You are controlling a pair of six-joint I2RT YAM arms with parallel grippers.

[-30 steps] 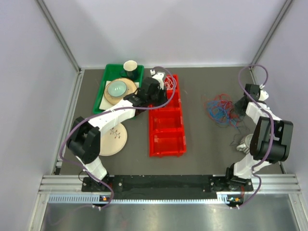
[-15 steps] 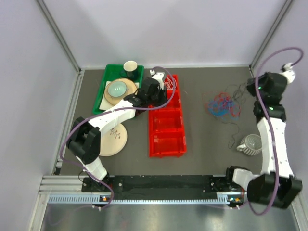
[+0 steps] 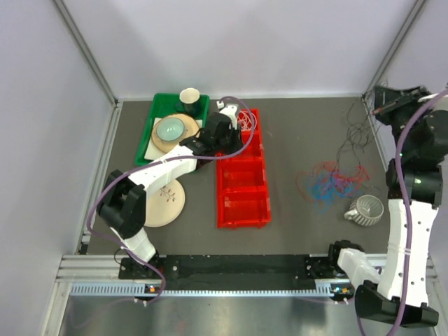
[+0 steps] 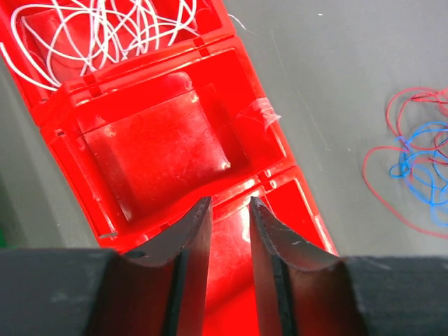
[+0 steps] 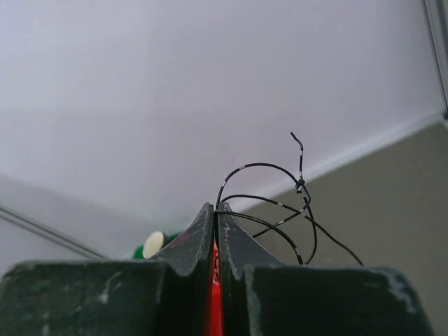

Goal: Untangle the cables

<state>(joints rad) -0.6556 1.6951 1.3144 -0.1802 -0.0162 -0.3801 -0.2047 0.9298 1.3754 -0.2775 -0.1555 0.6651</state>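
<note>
My right gripper [image 5: 215,212] is clenched on a black wire [image 5: 299,185], pinched at the very fingertips. The wire's loops and a small knot stand just beyond them. In the overhead view this arm is raised high, and thin black strands hang down from the gripper toward the tabletop [image 3: 294,224].

The red and blue tangle [image 3: 330,183] lies on the tabletop well below the gripper, back toward the arm's base, with a mug [image 3: 365,208] just beside it. I cannot tell whether any black strand is caught in that heap.

I reckon the step in hand is drawing the black wire free. I'd pull slowly and away from the heap, and stop if the red and blue loops begin to drag. The grip is shallow, so a jerk could slip the wire out. A trailing strand could also hook the mug.

My left gripper [image 4: 229,210] is released, with a narrow gap and nothing in it. It hovers over a red bin [image 4: 154,140], with white wires [image 4: 105,28] in the compartment ahead of it. It could pin the heap if needed.
</note>
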